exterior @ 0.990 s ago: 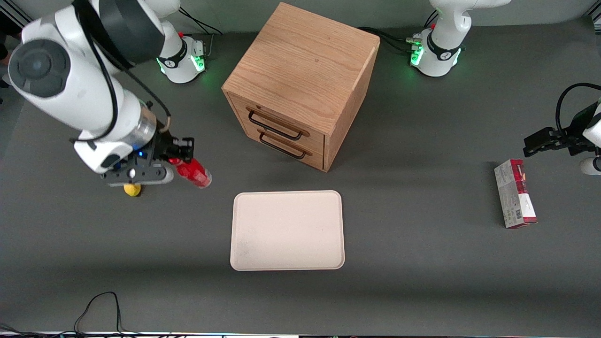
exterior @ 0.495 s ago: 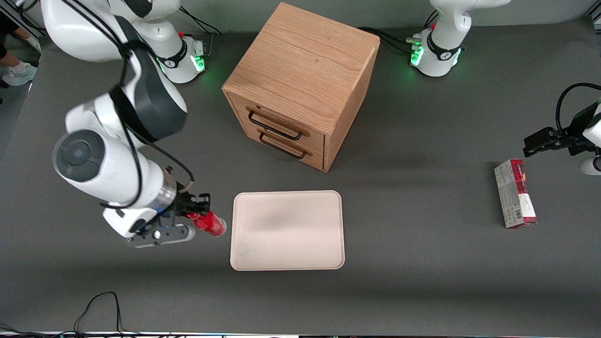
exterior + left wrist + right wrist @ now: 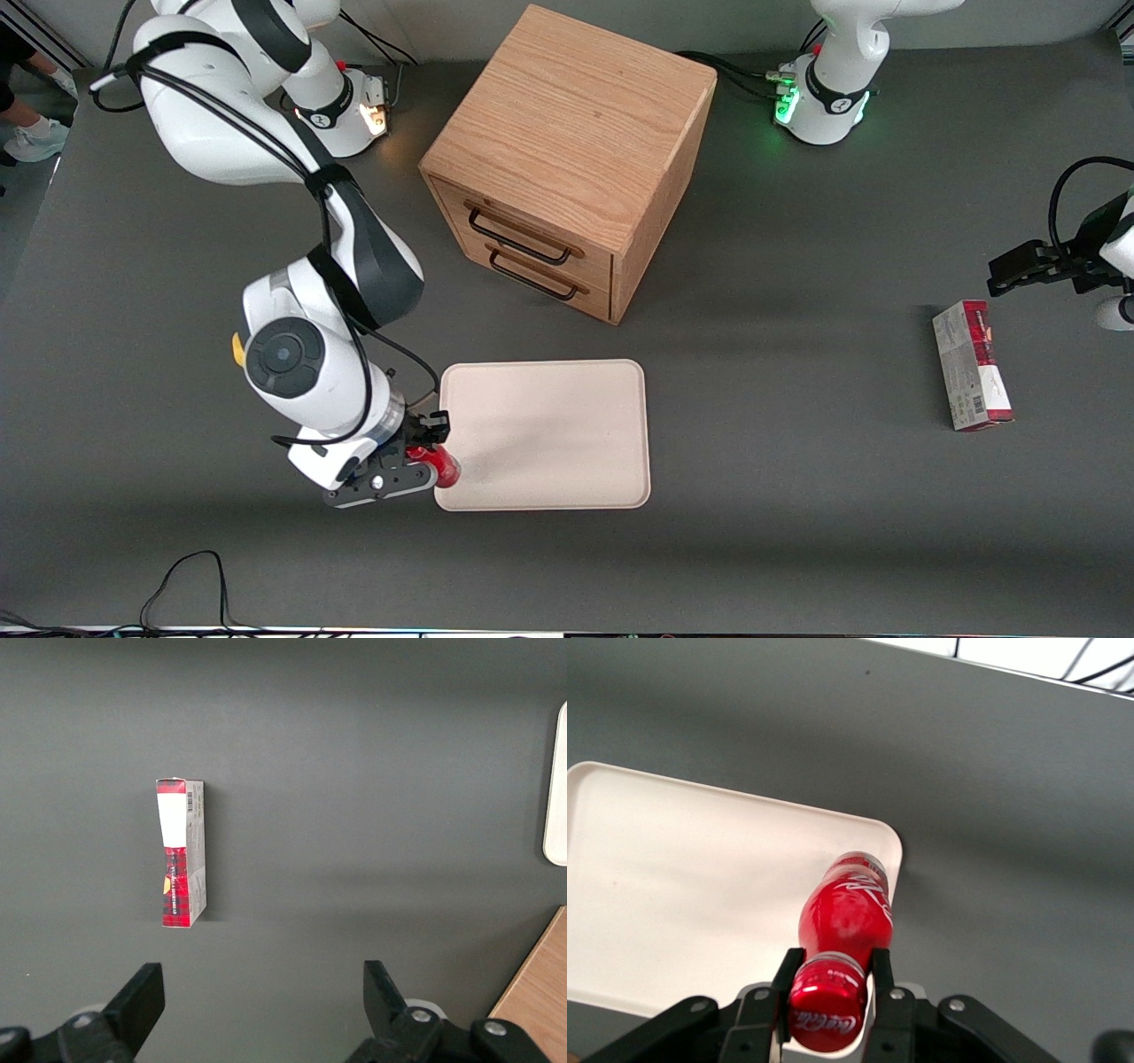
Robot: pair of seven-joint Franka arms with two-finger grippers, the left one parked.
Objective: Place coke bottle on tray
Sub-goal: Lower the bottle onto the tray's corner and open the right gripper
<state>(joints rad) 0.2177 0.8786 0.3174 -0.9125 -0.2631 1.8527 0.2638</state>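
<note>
Red from cap to base, the coke bottle (image 3: 843, 920) is pinched near its cap between the fingers (image 3: 882, 973) of the hand (image 3: 423, 447), hanging over the tray (image 3: 549, 425) at the corner nearest the front camera on the working arm's end. Farther from that camera than the hand stands a wooden cabinet (image 3: 567, 151), and a red-and-grey carton (image 3: 971, 377) lies on the bench (image 3: 797, 532) toward the parked arm's end.
</note>
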